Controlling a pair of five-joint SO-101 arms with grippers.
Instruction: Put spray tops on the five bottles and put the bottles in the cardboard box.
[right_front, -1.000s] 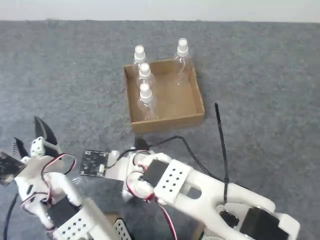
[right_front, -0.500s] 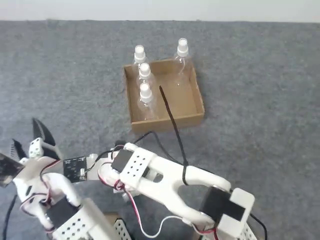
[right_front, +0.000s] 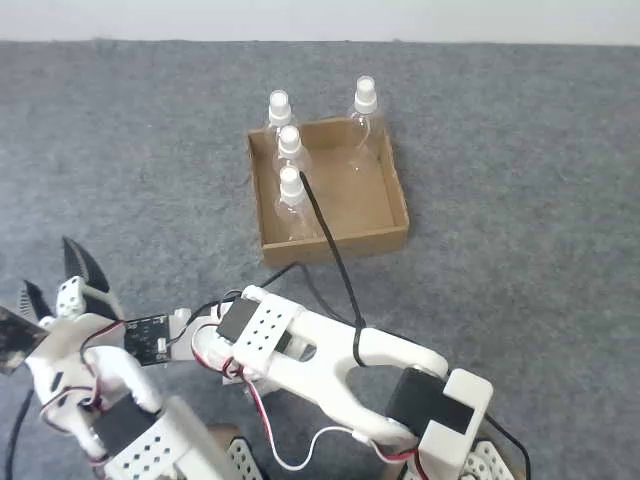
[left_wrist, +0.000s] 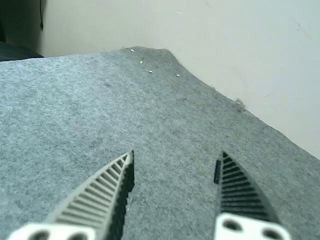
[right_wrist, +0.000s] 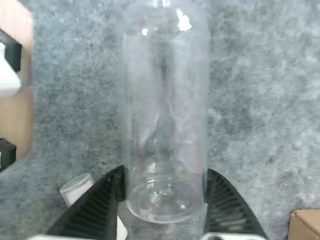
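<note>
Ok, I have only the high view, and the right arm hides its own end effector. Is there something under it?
Observer: Yes. The right wrist view shows a clear plastic bottle inside the right end effector, with its base toward the camera.
Operator: And is anything else close to it?
Observer: A small white cap-like piece sits beside the bottle's base, over the grey carpet.
</note>
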